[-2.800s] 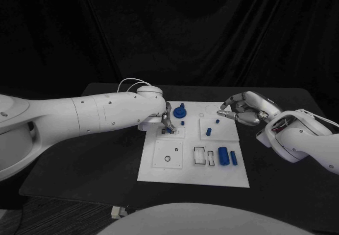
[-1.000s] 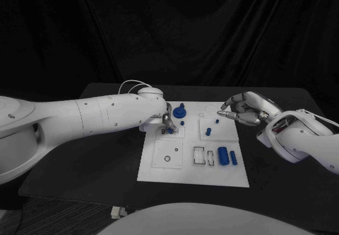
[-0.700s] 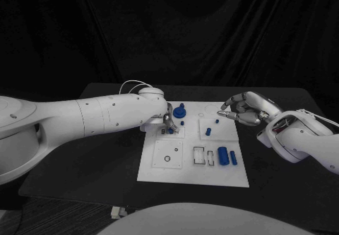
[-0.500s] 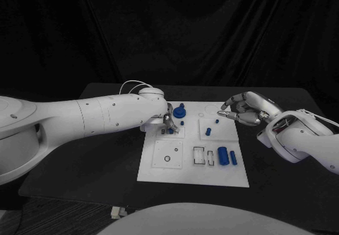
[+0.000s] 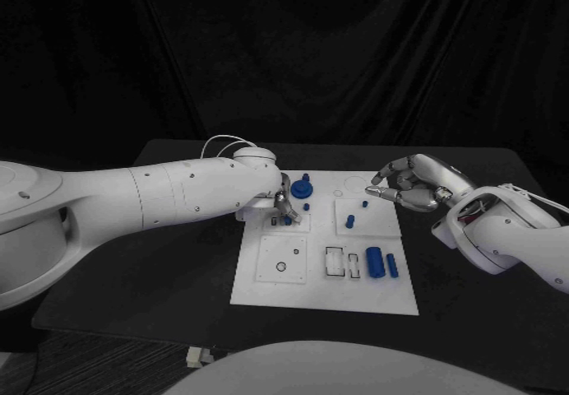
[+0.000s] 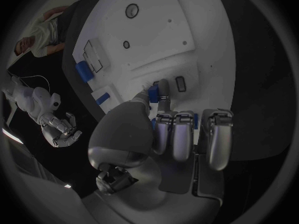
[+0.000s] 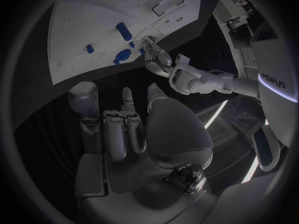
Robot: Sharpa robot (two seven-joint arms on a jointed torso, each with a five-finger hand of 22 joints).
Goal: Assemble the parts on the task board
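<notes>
You can tell that the left hand (image 5: 281,206) is holding the small blue part (image 5: 287,220) at its fingertips, because the left wrist view shows it pinched between thumb and finger.

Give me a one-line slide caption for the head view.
Left hand pinches a small blue part at the white board; right hand hovers.

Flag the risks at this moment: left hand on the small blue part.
Left hand pinches a small blue part low over the task board; its own fingers hide part of the seat, so it may go in crooked. The short blue peg stands close beside the fingers and could get knocked. Right hand hovers apart.
</notes>
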